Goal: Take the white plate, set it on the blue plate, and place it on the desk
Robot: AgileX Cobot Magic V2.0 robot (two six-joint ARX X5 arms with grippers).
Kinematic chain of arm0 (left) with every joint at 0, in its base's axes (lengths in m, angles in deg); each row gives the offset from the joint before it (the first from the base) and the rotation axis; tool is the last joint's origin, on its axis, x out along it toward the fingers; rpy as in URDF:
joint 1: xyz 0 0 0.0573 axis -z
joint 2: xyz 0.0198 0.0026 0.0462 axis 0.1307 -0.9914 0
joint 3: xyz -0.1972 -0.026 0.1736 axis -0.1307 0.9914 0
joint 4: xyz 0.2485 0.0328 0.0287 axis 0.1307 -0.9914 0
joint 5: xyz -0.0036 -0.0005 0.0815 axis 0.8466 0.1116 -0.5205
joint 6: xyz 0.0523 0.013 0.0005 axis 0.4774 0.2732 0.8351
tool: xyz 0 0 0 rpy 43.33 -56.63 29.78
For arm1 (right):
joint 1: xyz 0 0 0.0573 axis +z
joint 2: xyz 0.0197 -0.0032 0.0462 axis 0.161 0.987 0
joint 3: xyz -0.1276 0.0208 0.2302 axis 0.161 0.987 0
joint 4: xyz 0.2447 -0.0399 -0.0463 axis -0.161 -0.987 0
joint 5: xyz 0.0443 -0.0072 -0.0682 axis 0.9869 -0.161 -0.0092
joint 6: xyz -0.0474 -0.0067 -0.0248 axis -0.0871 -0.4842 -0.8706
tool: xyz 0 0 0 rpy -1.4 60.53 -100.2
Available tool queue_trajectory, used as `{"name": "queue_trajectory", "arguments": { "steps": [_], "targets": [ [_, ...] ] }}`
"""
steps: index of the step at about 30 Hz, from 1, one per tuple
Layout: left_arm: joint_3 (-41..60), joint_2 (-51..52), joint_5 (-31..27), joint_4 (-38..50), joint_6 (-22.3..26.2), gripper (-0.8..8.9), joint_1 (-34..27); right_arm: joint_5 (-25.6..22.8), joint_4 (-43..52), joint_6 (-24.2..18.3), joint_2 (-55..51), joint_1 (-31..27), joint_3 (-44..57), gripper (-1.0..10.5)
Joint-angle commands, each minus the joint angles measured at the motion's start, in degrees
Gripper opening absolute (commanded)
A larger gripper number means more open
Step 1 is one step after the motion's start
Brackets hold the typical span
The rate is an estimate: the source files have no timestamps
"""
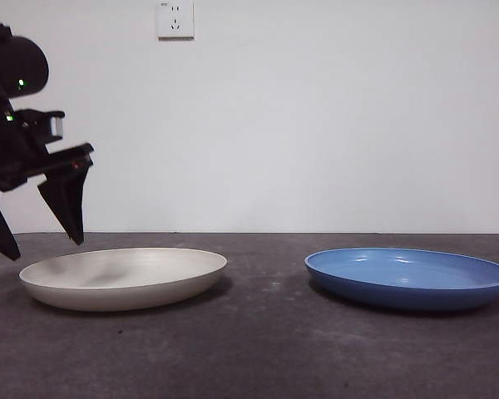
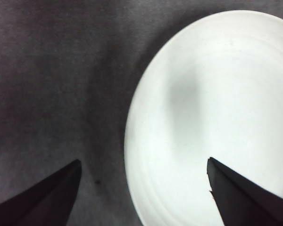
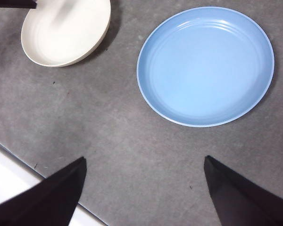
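Over the counter's left side: left gripper point(image 1: 66, 208) hangs above the white plate's outer rim, jaws spread wide, holding nothing.
White plate point(image 1: 123, 278): flat on the counter point(image 1: 266, 349), rim clear all round.
Blue plate point(image 1: 409, 277): well apart, bare counter between the two.
Right gripper point(image 3: 144, 188): high above the counter's near edge, jaws parted, empty.
Backdrop: wall socket point(image 1: 175, 18).

It looked like a bare lab room: a plain white wall point(image 1: 333, 125) (one socket point(image 1: 175, 19), upper left) behind a scuffed grey bench point(image 1: 258, 349).
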Motion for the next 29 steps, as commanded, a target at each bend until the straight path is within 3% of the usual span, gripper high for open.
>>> {"name": "queue_trajectory", "arguments": {
  "steps": [1,11,17,29],
  "targets": [
    [-1.4,-2.6,-0.3,1.2,0.2,4.15,0.0,0.0,0.4,0.5,0.3,0.2,-1.1,4.0],
    [-1.4,-5.4,-1.4,2.5,0.2,3.95,0.0,0.0,0.4,0.6,0.3,0.2,-1.1,4.0],
    [-1.4,-5.4,-1.4,2.2,0.1,2.18,0.0,0.0,0.8,0.6,0.3,0.2,-1.1,4.0],
    [-1.3,-5.4,-1.4,1.0,-0.2,2.08,0.0,0.0,0.8,0.6,0.3,0.2,-1.1,4.0]
  ]
}}
